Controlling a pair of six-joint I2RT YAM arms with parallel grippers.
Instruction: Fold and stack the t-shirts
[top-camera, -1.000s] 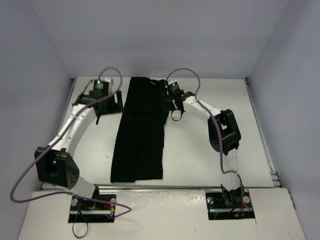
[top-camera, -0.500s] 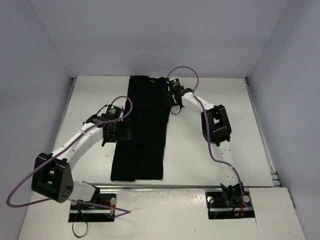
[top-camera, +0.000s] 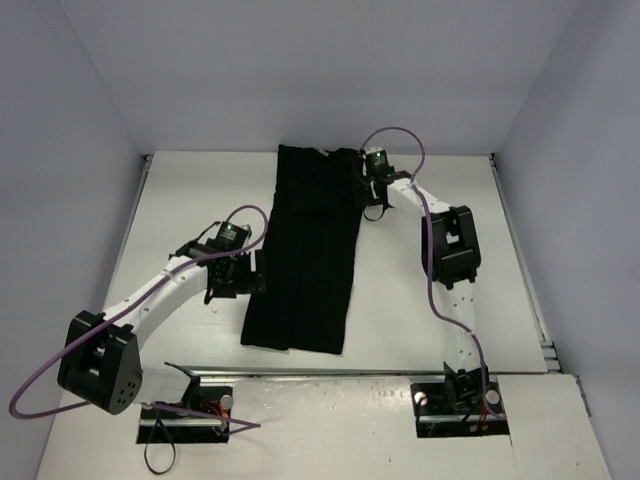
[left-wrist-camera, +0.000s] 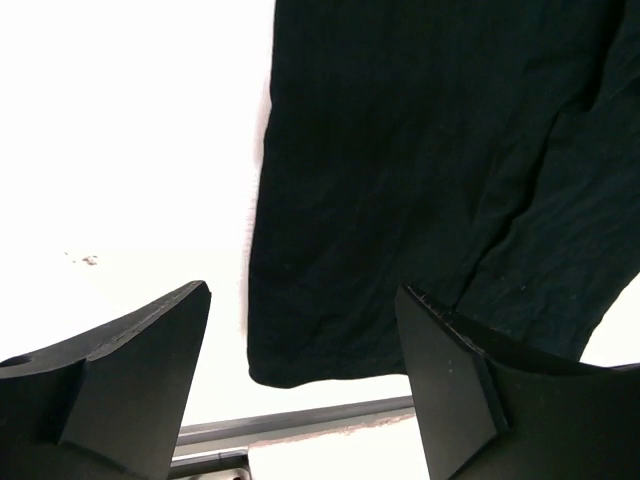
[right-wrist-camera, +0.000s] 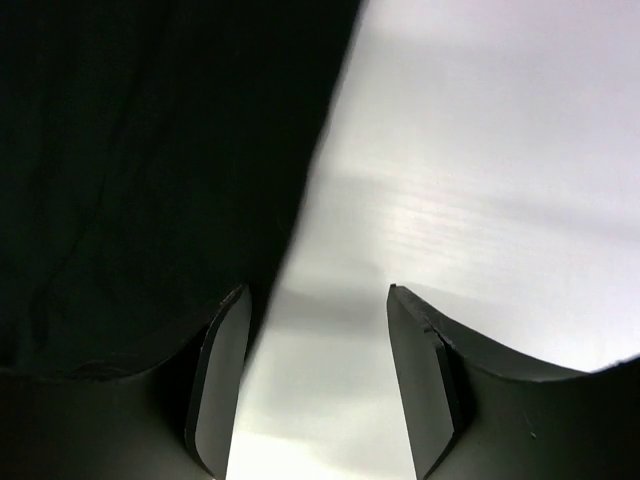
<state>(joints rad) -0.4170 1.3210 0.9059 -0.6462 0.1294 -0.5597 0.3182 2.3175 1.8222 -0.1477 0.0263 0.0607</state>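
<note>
The plain black cloth t-shirt (top-camera: 305, 250) lies as a long strip in the middle of the white table (top-camera: 400, 300). The left gripper (left-wrist-camera: 302, 300) at its left edge and the right gripper (right-wrist-camera: 316, 295) at its far right edge are both spread and empty.

We see a long, folded, uniformly black cloth t-shirt (top-camera: 305, 250), dark against the flat white table (top-camera: 430, 290). The enclosure walls (top-camera: 90, 100) are a pale lavender-grey. The left arm (top-camera: 150, 288) and right arm (top-camera: 458, 325) have white links and black joints, and each trails a purple cable (top-camera: 395, 129). A small green light (top-camera: 377, 153) glows on each wrist. The left gripper (left-wrist-camera: 302, 292) and right gripper (right-wrist-camera: 316, 290) have matte black fingers.
</note>
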